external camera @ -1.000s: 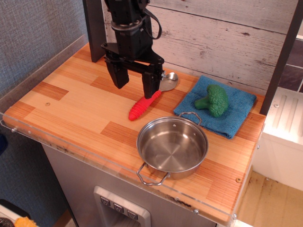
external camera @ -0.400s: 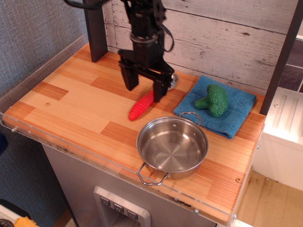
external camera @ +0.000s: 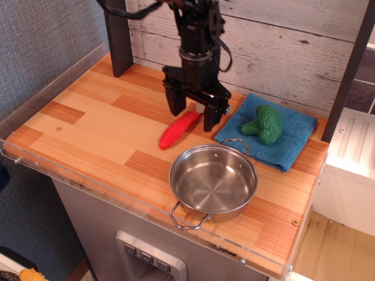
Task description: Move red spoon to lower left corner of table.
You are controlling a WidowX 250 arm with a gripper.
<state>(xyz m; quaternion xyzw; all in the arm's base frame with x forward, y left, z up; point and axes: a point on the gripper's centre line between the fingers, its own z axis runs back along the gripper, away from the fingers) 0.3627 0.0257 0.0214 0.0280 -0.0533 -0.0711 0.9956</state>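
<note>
The red spoon (external camera: 179, 130) lies on the wooden table (external camera: 88, 129) near its middle back, its ribbed red handle pointing toward the front left. Its silver bowl is hidden behind my gripper. My gripper (external camera: 194, 116) is open and hangs over the bowl end of the spoon, one finger on each side of the handle's upper end. It holds nothing.
A steel pot (external camera: 213, 180) with two loop handles stands just in front of the spoon. A blue cloth (external camera: 290, 137) with a green broccoli (external camera: 263, 123) on it lies to the right. A dark post (external camera: 119, 35) stands at the back left. Clear acrylic edging runs along the table's edges.
My gripper has moved to the right and slightly down, from the spoon's left side to straddling its upper end. The silver bowl is now hidden. The spoon has not moved.
</note>
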